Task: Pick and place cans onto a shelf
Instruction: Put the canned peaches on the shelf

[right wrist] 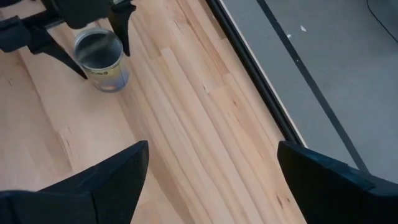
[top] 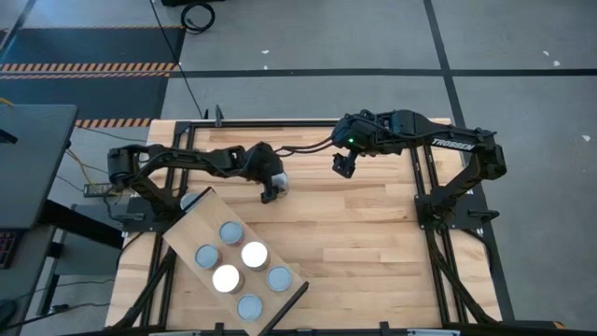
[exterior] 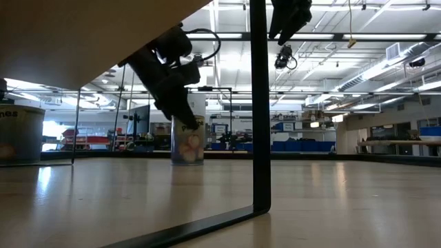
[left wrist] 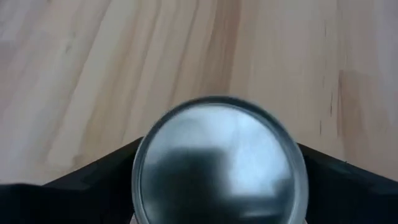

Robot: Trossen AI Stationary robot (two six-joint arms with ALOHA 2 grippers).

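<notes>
One can (top: 279,181) with a silvery top (left wrist: 217,165) and a pale label (exterior: 187,141) stands upright on the wooden tabletop, its base on the wood. My left gripper (top: 271,190) is open and slants down over it, one finger on each side (right wrist: 102,50); I see no touch. The shelf (top: 198,220), a pale plank with a dark bar (top: 289,303) at one short end, lies at the near left and bears several cans (top: 254,254) standing on their bases. My right gripper (top: 343,168) hangs open, high above the table's middle, with nothing between its fingers (right wrist: 212,149).
Another can (top: 191,199) shows at the shelf's far corner, also seen at the left of the low view (exterior: 17,134). The shelf's dark upright bar (exterior: 260,103) stands close before the low camera. Bare tabletop (top: 373,243) stretches to the right. A black frame rail (right wrist: 249,68) edges the table.
</notes>
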